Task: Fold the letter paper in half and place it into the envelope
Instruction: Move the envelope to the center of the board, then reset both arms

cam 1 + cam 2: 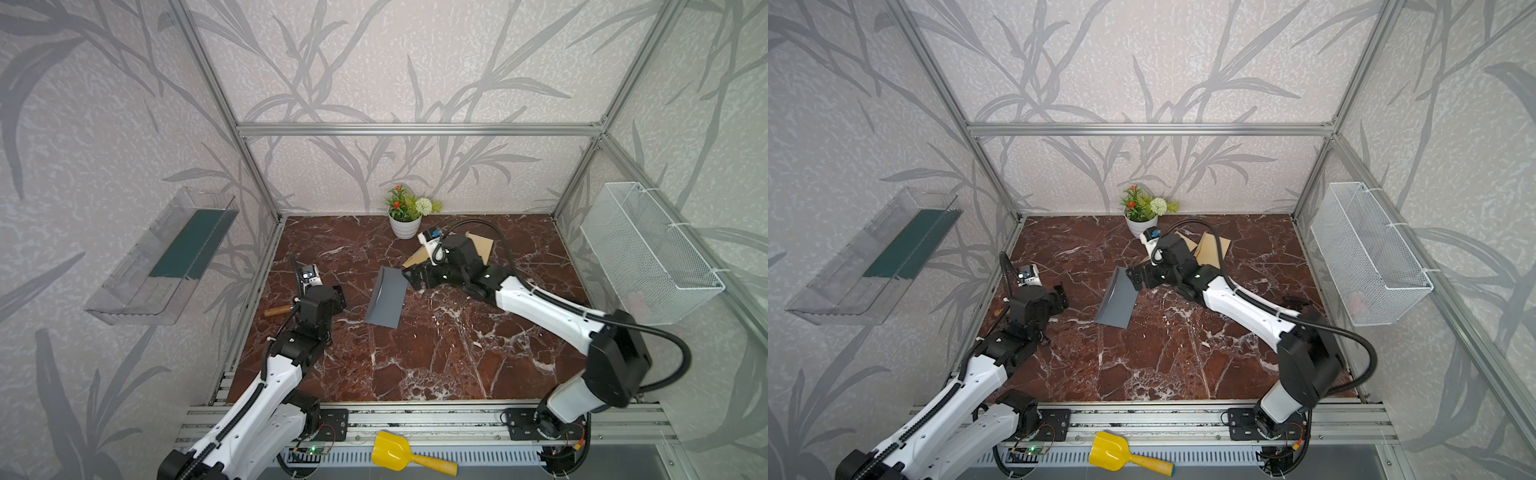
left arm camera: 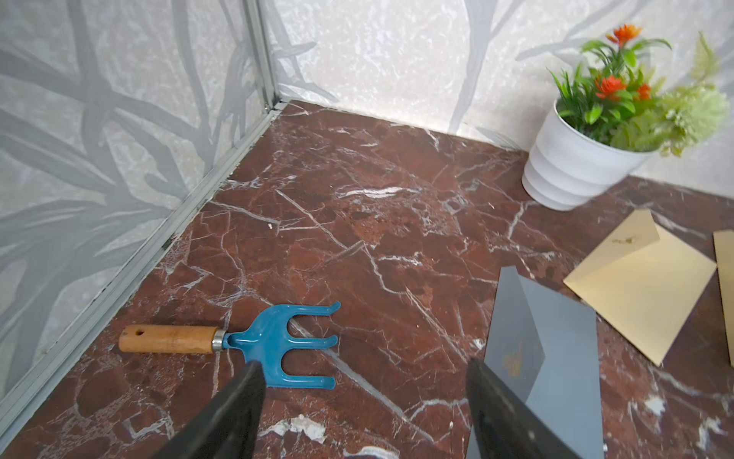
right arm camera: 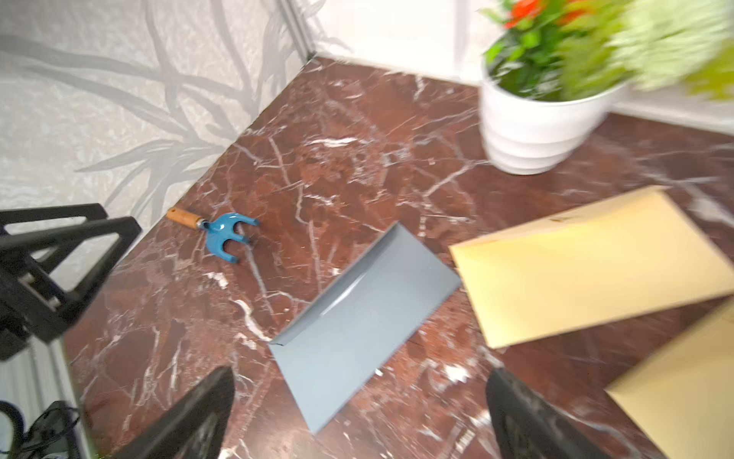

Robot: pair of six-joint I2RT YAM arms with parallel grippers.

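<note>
One yellow scoop (image 1: 392, 451), one grey envelope (image 1: 386, 301), two tan sheets (image 3: 588, 270), one fork (image 2: 278, 345).

Free room and obstructions on the marble tabletop (image 1: 436, 357). The front half lies bare from side to side — the widest passage. The centre is taken up by the grey envelope (image 1: 386, 301), its flap raised. The tan letter paper (image 3: 588, 270) is spread just beyond it, and the rear wall is blocked by the potted plant (image 1: 405, 226). The left edge is narrowed by a hand fork (image 2: 278, 349), close by which the left gripper (image 2: 363, 363) is held. The envelope's far corner is crowded by the right gripper (image 1: 415, 277) — a bare strip is seen between fork and envelope.
</note>
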